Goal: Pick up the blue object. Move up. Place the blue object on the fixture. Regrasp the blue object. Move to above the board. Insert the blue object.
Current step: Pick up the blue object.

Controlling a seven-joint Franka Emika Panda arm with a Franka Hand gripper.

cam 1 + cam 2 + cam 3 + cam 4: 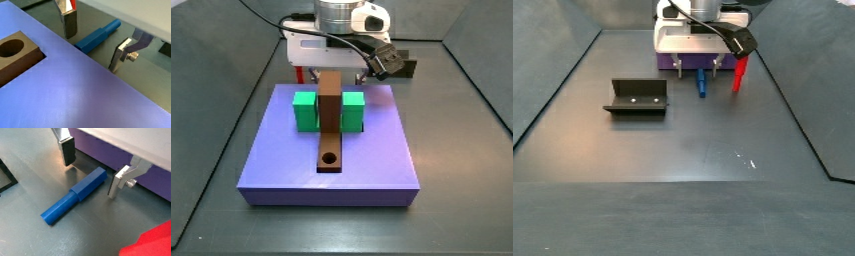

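The blue object [73, 196], a slim cylindrical plastic peg, lies between the wide-spread gripper [90, 170]; centre, lower straight toward six o'clock, then close.

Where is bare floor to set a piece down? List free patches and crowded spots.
Free: the wide floor on the camera's side of the fixture and the blue object, plus the strip between them. Crowded: by the purple platform, where the open gripper straddles the blue object beside the red peg.
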